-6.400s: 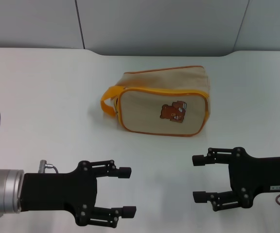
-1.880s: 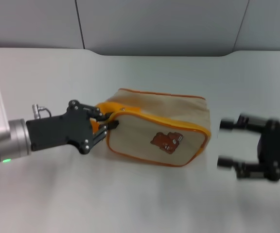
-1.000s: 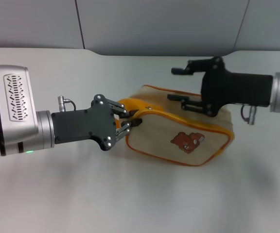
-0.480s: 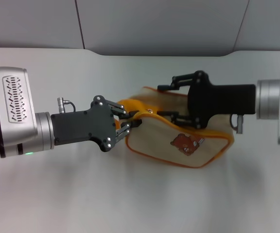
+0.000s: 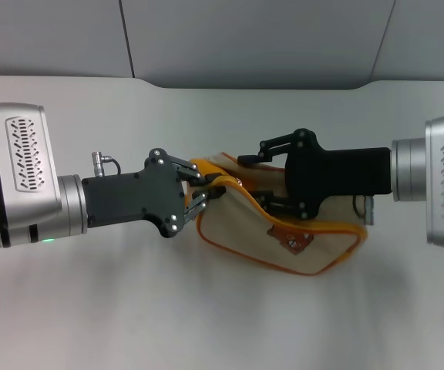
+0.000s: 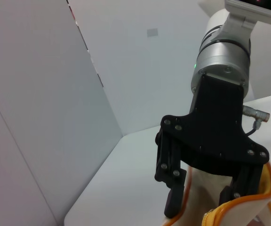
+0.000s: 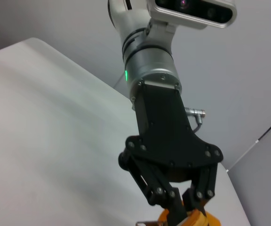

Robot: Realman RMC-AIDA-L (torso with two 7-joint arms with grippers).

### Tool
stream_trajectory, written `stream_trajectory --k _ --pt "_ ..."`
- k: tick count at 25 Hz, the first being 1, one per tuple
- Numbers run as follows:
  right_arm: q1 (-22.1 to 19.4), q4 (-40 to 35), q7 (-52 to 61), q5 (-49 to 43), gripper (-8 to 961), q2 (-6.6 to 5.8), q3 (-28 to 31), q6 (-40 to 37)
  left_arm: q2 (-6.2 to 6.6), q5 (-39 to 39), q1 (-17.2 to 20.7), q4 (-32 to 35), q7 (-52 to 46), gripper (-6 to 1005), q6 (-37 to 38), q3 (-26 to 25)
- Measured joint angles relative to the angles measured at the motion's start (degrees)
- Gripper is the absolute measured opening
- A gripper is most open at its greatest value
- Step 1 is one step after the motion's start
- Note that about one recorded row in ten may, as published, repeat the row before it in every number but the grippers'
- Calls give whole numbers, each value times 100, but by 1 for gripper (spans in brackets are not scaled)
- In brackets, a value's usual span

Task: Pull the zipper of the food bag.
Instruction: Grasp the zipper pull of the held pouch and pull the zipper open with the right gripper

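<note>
I have the left gripper point(image 5: 204, 190) pinching the orange-trimmed edge of the small beige fabric food bag point(image 5: 280, 227) on the white table point(image 5: 91, 308), while the right gripper point(image 5: 251, 179), fingers spread, straddles its orange-yellow zipper point(image 5: 247, 191); the soft, light fabric will likely sag, so I'd grip the tiny pull tab.

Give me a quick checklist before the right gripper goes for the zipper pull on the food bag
1. Left gripper shut on the bag's orange-trimmed edge: ok.
2. Food bag resting on the table: ok.
3. Right gripper open over the bag's top, near the handle end: ok.
4. Zipper tape visible: ok.
5. Silver pull tab located: cannot tell.
6. Right fingers touching the zipper: cannot tell.
</note>
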Motion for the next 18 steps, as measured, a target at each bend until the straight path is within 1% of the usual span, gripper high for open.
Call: stream_trajectory --k 5,18 --pt "-73 102 -238 304 389 5 -5 -6 0 -17 41 0 0 103 12 -17" --pt "-201 142 -322 445 393 16 -70 -60 3 -18 58 0 -26 98 10 -17"
